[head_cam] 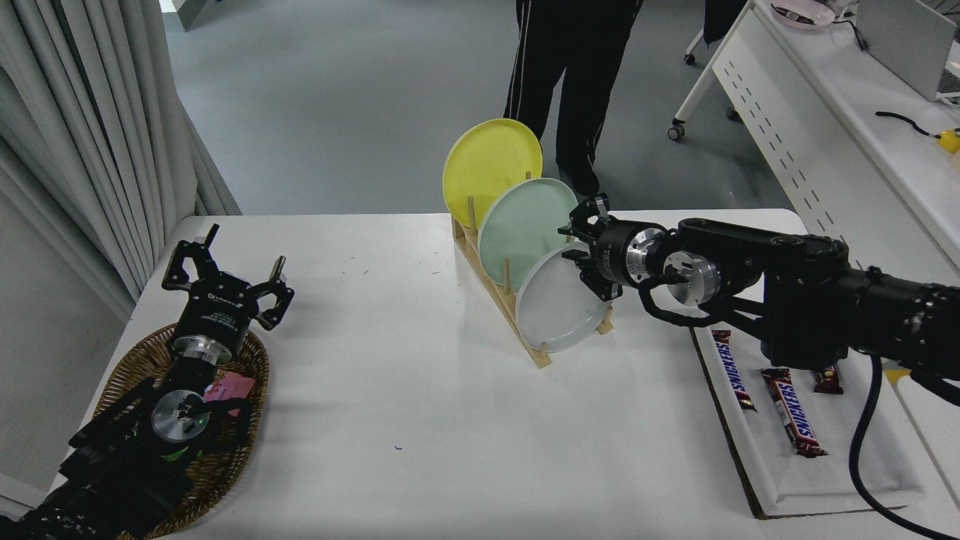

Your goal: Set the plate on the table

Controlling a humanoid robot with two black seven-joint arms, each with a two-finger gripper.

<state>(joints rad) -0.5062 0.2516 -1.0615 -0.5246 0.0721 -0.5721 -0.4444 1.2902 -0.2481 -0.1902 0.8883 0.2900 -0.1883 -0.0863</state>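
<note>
Bright, even overhead light; sharp focus.
</note>
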